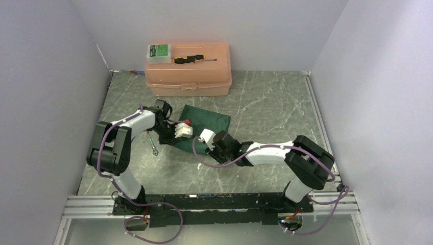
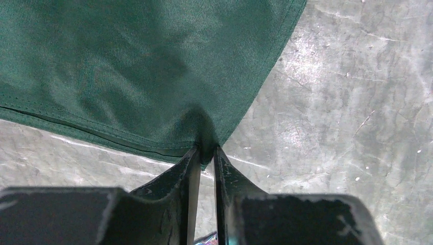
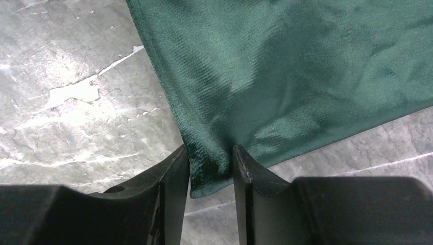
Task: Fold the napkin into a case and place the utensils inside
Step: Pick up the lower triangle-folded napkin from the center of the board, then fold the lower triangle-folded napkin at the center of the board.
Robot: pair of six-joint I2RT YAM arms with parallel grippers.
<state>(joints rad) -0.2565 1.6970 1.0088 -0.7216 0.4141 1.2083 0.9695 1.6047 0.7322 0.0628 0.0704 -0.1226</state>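
Note:
The dark green napkin (image 1: 210, 120) lies flat on the marbled table, just in front of the box. My left gripper (image 1: 179, 131) is at the napkin's near-left corner. In the left wrist view it (image 2: 207, 149) is shut on a pinched-up corner of the napkin (image 2: 133, 66). My right gripper (image 1: 207, 139) is at the near-right corner. There the fingers (image 3: 211, 152) are closing on a bunched corner of the napkin (image 3: 286, 66) that fills the gap between them. One thin silver utensil (image 1: 152, 143) lies on the table left of the left gripper. No gold-headed utensil is in view.
A peach plastic toolbox (image 1: 189, 76) stands at the back, right behind the napkin. On its lid lie a black-handled screwdriver (image 1: 194, 59) and a small green and white box (image 1: 159, 52). Grey walls close in the table on three sides.

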